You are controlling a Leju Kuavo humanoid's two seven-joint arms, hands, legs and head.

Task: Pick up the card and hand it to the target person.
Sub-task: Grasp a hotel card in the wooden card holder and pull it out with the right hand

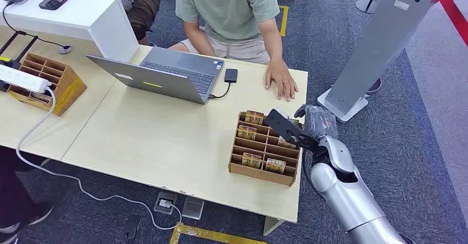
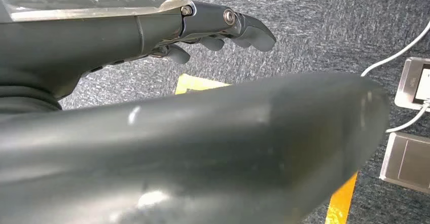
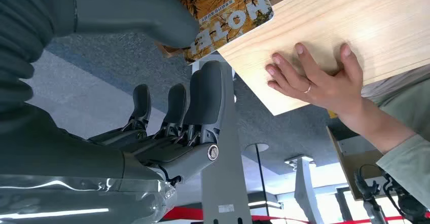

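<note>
A card (image 3: 230,11) printed with an autumn photo and the word HOTEL is just beyond the thumb of my right hand (image 3: 172,82). In the head view my right hand (image 1: 298,131) is over the right side of the wooden card box (image 1: 259,174), and the card (image 1: 286,142) shows just under it. Other cards stand in several slots of the box. The person in a green shirt (image 1: 226,4) sits across the table with a hand (image 1: 281,81) flat on the tabletop. My left hand (image 2: 223,29) hangs over the carpet, fingers apart and holding nothing.
An open laptop (image 1: 165,75) with a black drive (image 1: 230,75) beside it sits near the table's far edge. A second wooden box (image 1: 49,84) and a white power strip (image 1: 22,78) are at left. A grey stand (image 1: 375,45) rises right of the table.
</note>
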